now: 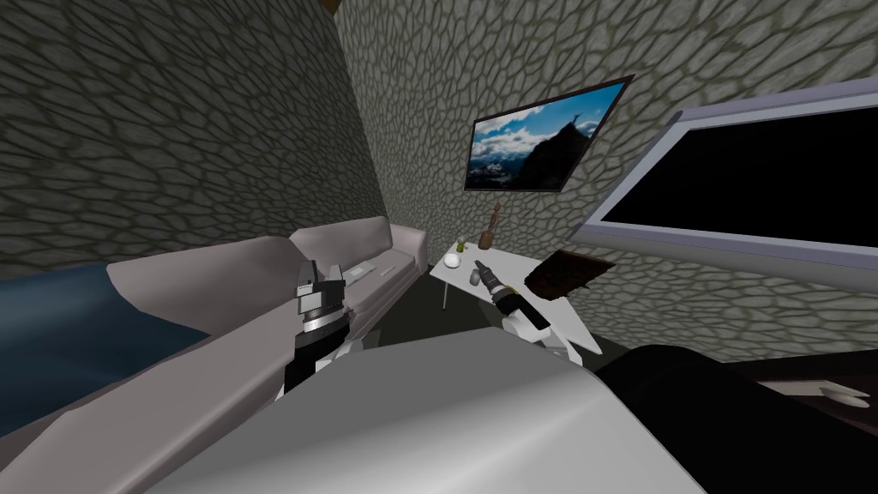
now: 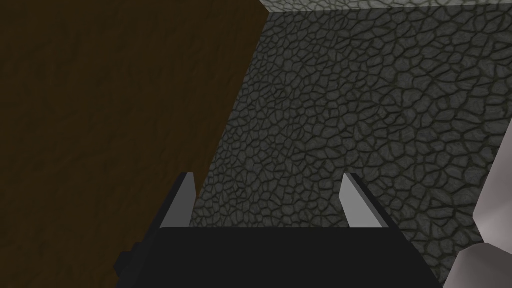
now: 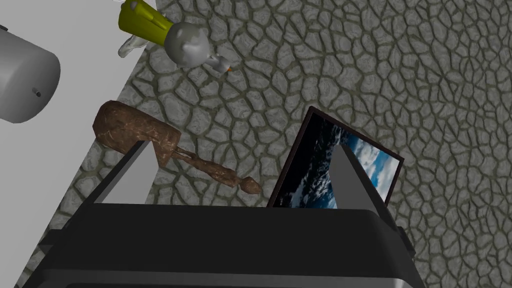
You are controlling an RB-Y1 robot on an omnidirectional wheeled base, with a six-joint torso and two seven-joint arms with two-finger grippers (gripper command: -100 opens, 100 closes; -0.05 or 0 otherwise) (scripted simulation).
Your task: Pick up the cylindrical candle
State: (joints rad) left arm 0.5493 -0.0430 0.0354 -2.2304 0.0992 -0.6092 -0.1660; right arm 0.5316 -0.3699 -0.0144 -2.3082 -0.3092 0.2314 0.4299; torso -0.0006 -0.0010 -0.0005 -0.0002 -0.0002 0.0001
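The right hand point(image 3: 242, 147) hovers spread and empty above the white tabletop point(image 3: 90, 75); the one plain grey cylindrical candle point(image 3: 22, 82) stands off to its side, outside the fingers point(image 3: 132, 175). It should shift across, centre, then close. One brown carved figurine point(image 3: 135, 132) and one yellow-green bottle point(image 3: 145, 22) stand close by.

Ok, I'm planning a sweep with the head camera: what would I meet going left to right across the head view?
Blue cover → left arm's jaws (open) → grey candle → mountain picture → black screen in its pale frame.
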